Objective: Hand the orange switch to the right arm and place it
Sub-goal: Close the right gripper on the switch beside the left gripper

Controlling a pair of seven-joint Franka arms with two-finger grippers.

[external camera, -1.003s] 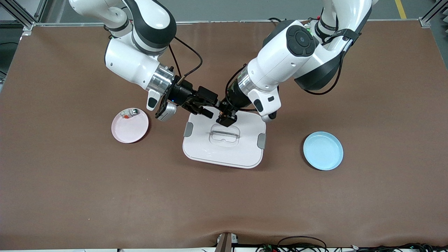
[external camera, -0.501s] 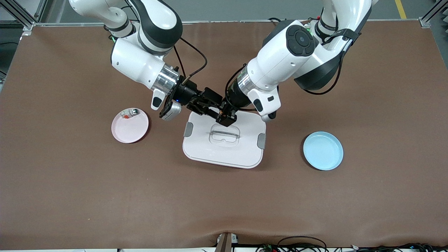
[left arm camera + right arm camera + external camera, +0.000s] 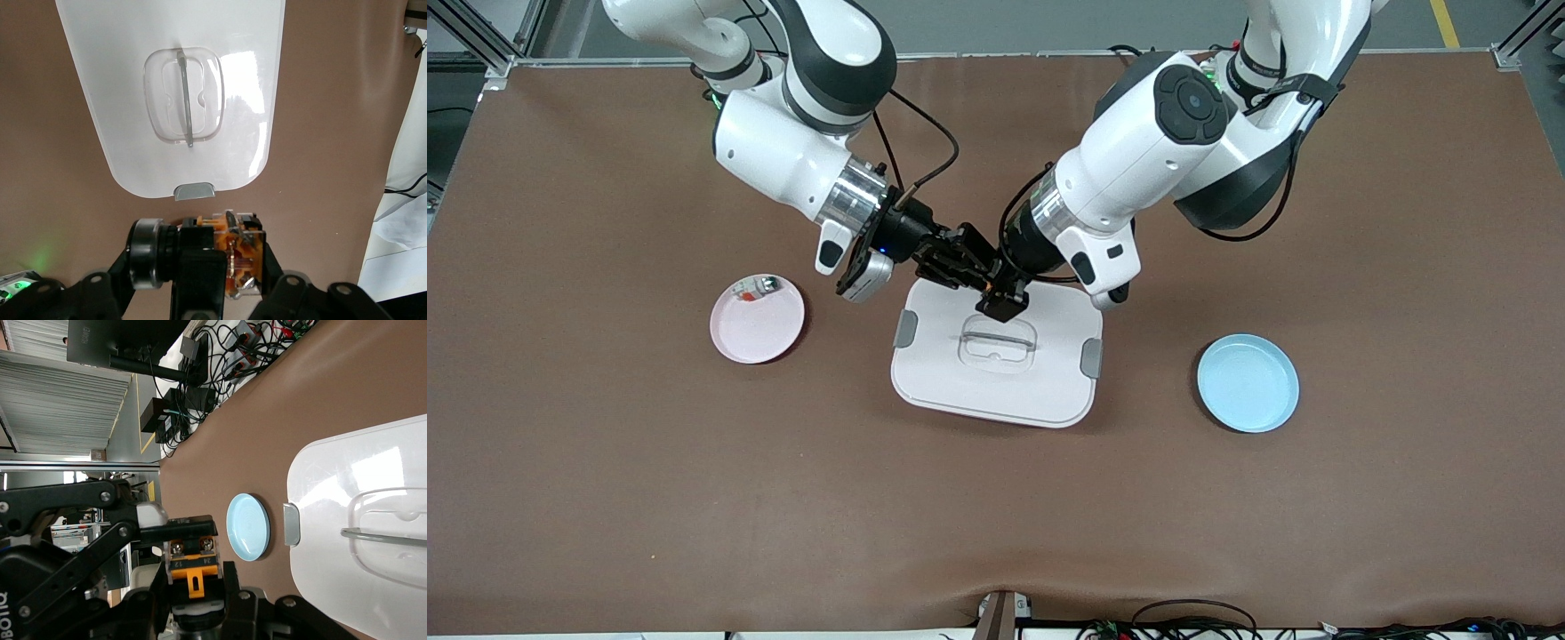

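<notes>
The orange switch point(image 3: 989, 286), a small black block with an orange face, hangs in the air over the edge of the white lid point(image 3: 996, 391) that lies farthest from the front camera. My left gripper point(image 3: 998, 300) is shut on it; the left wrist view shows the switch point(image 3: 240, 250) pinched end to end in that gripper point(image 3: 200, 270). My right gripper point(image 3: 967, 269) meets it from the right arm's end of the table. In the right wrist view its fingers point(image 3: 230, 587) stand on either side of the switch point(image 3: 193, 563), and the right gripper point(image 3: 192, 585) is shut on it.
A pink plate point(image 3: 758, 333) toward the right arm's end holds a pale silver-white part point(image 3: 754, 287). An empty blue plate point(image 3: 1248, 383) lies toward the left arm's end and also shows in the right wrist view point(image 3: 248, 527). The lid has a clear handle point(image 3: 183, 93).
The right gripper has moved toward the left gripper and now has its fingers around the switch. The left gripper has stayed put with the switch.
</notes>
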